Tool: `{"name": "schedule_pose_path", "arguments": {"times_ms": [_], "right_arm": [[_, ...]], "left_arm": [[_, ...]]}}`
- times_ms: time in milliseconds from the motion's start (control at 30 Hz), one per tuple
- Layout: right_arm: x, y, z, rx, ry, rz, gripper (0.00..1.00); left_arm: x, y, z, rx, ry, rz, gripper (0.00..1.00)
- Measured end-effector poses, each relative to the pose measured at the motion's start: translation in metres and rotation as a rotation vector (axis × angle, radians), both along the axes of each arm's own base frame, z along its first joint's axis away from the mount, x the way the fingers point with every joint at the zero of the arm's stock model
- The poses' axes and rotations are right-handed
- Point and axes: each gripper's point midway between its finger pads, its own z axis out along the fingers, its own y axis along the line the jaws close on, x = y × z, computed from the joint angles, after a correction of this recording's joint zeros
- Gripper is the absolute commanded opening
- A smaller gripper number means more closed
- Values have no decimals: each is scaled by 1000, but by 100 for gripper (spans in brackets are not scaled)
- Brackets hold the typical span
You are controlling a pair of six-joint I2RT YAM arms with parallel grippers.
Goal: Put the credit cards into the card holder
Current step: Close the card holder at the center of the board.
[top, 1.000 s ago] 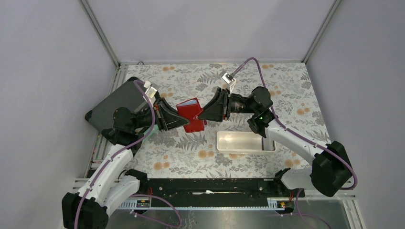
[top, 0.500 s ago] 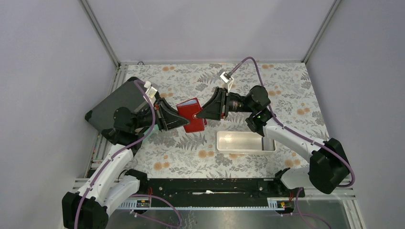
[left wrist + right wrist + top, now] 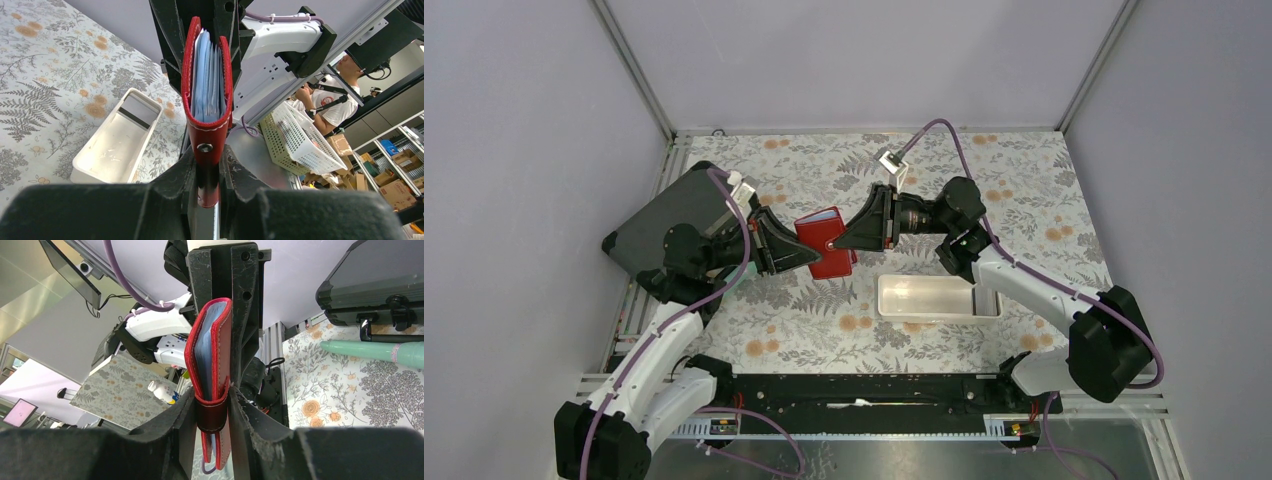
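The card holder (image 3: 824,243), a red folding wallet, hangs above the middle of the flowered table between both grippers. Light blue plastic sleeves (image 3: 205,75) stand packed between its two covers, and their edges also show in the right wrist view (image 3: 204,360). My left gripper (image 3: 796,252) is shut on the wallet's left end, just short of the metal snap (image 3: 204,147). My right gripper (image 3: 849,240) comes from the right, and its fingers (image 3: 242,415) press on both sides of the wallet's strap (image 3: 212,412). No yellow-brown card shows.
A long white tray (image 3: 939,297) lies on the table below the right arm, with a grey, black-striped card at its right end. A big dark grey hard case (image 3: 664,225) sits at the left edge, behind the left arm. A teal handle (image 3: 370,351) lies beside the case.
The right gripper's jaws have narrowed onto the wallet, and the right arm has shifted slightly left. The left gripper and the wallet have stayed in place.
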Motion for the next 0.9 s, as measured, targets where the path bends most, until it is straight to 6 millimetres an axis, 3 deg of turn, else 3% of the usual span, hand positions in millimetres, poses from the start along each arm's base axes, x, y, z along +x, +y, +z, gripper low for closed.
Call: {"name": "schedule_pose_path", "arguments": {"times_ms": [800, 900], "right_arm": [[-2, 0, -18, -76, 49, 14, 38], [-2, 0, -17, -77, 52, 11, 44]], "left_arm": [[4, 2, -13, 37, 42, 15, 0], [5, 2, -14, 40, 35, 17, 0]]}}
